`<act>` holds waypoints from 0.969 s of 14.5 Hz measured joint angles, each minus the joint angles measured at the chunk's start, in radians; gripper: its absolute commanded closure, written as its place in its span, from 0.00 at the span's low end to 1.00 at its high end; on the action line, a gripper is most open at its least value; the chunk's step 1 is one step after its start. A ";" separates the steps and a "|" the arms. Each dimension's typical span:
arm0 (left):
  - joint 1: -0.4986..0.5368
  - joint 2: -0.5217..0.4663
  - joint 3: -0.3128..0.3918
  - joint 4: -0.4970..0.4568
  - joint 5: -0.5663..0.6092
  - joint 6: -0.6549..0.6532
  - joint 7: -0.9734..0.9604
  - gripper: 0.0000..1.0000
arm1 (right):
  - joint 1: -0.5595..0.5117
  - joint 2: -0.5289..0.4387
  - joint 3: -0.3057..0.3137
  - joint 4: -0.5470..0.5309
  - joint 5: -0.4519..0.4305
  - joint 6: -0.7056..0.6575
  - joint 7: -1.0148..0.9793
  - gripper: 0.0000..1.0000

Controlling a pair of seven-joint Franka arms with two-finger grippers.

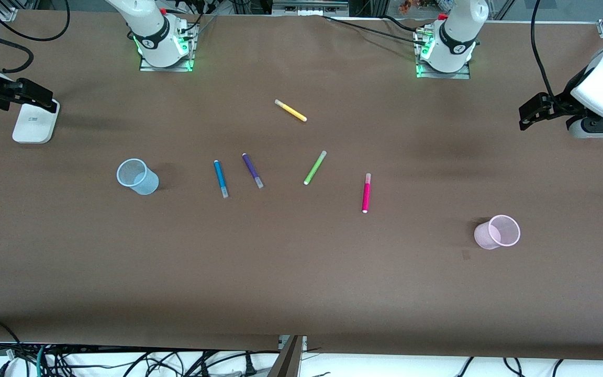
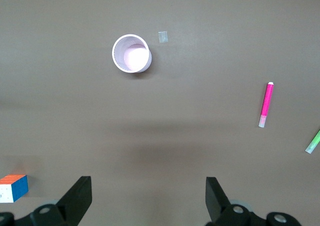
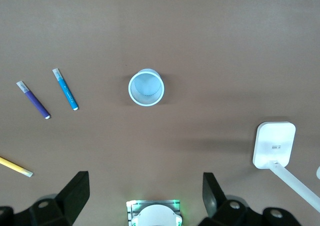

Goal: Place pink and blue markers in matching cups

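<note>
With both grippers spread wide and empty, the left gripper (image 2: 148, 198) hangs nearer the pink marker (image 1: 366, 193), which lies flat off to one side of its jaws, while the blue marker (image 3: 65, 89) lies likewise aside of the right gripper (image 3: 145, 196).
</note>
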 measured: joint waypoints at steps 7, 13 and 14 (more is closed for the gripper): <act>0.000 0.000 0.000 0.000 0.000 0.000 0.000 0.00 | -0.003 0.004 -0.001 0.000 0.000 0.001 0.000 0.00; 0.000 0.000 0.000 0.000 0.000 0.000 0.000 0.00 | 0.008 0.030 0.005 0.000 0.000 0.029 0.000 0.00; 0.000 0.000 0.000 0.000 0.000 0.000 0.000 0.00 | 0.014 0.041 0.006 0.000 0.000 0.030 0.000 0.00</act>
